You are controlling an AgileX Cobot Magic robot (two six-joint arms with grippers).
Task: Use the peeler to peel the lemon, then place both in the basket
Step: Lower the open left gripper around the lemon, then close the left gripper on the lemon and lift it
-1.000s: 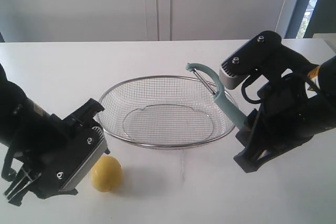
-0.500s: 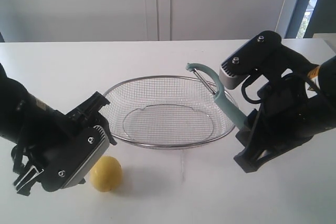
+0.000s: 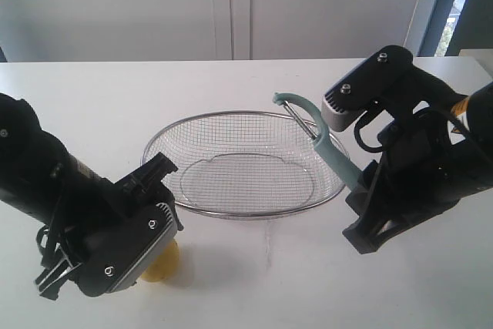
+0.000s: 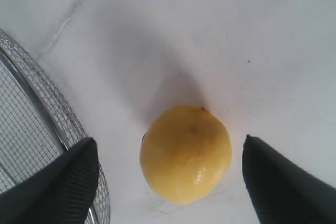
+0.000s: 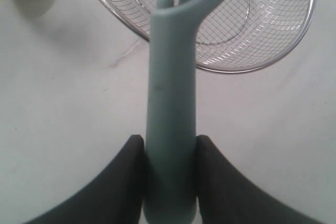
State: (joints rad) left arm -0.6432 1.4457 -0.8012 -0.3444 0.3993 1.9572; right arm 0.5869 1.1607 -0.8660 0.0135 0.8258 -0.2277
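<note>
The yellow lemon (image 4: 186, 154) lies on the white table between the two black fingers of my left gripper (image 4: 168, 174), which is open with a gap on each side of the fruit. From the exterior view only a sliver of the lemon (image 3: 166, 262) shows under the left arm. My right gripper (image 5: 169, 174) is shut on the handle of the pale teal peeler (image 5: 171, 103). The peeler (image 3: 323, 140) stands up with its loop head over the right rim of the wire-mesh basket (image 3: 154, 140). No sticker shows on the lemon.
The basket's rim (image 4: 58, 108) runs close beside one left finger (image 4: 58, 182). The right arm's body (image 3: 416, 167) stands just right of the basket. White table (image 3: 269, 267) lies in front of the basket between the arms.
My left arm has moved right and down over the lemon, which now sits between its open fingers and is mostly hidden in the exterior view. The right arm and peeler have stayed still.
</note>
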